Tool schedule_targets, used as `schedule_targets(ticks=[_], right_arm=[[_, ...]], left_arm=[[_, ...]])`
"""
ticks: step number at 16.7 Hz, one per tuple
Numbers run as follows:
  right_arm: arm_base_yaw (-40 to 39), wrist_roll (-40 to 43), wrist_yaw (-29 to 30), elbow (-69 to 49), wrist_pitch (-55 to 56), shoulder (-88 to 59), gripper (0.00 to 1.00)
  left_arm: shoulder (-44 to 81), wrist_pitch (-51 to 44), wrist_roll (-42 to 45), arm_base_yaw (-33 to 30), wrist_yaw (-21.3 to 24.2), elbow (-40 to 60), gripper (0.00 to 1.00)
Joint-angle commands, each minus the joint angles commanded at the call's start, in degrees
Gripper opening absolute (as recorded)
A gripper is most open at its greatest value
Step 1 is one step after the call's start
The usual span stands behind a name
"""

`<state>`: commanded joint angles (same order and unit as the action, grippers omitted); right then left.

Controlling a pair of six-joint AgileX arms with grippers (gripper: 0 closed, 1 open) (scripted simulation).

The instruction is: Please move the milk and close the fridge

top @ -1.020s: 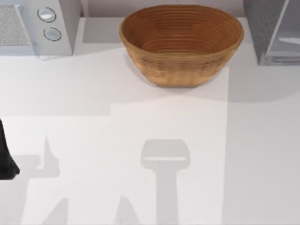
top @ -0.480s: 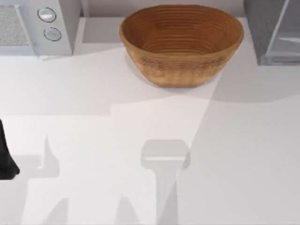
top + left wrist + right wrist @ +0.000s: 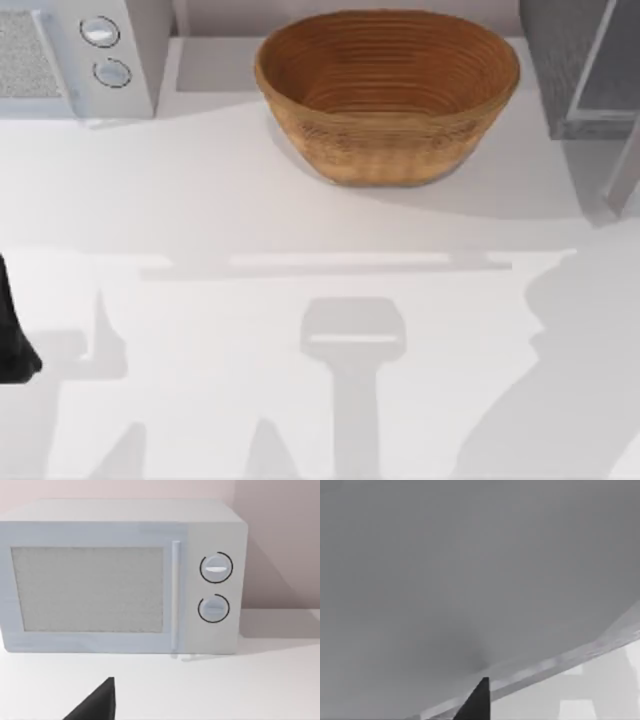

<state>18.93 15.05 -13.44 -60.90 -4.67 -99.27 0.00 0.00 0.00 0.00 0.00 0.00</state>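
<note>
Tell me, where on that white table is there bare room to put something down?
The widest bare stretch of the table lies in front of the woven bowl, running across toward the left arm at the left edge. The back is crowded: the white microwave, the bowl and the fridge with its door stand in a row.

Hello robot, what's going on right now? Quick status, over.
Left arm parked at table's left edge. Right gripper tip close against fridge door. Fridge at far right, door ajar. Bowl stands apart from it.
</note>
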Motion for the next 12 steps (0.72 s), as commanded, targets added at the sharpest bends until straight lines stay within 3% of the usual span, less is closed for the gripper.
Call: schedule_targets(ticks=[6,12], right_arm=[[-15.0,-13.3,10.5,4.1,7.4,5.2,1.00],[-17.3,-15.5,12.4,5.1,8.7,6.1,1.00]], left_arm=[[0.0,0.0,0.0,0.0,0.0,0.0,1.00],[0.0,0.0,0.0,0.0,0.0,0.0,1.00]])
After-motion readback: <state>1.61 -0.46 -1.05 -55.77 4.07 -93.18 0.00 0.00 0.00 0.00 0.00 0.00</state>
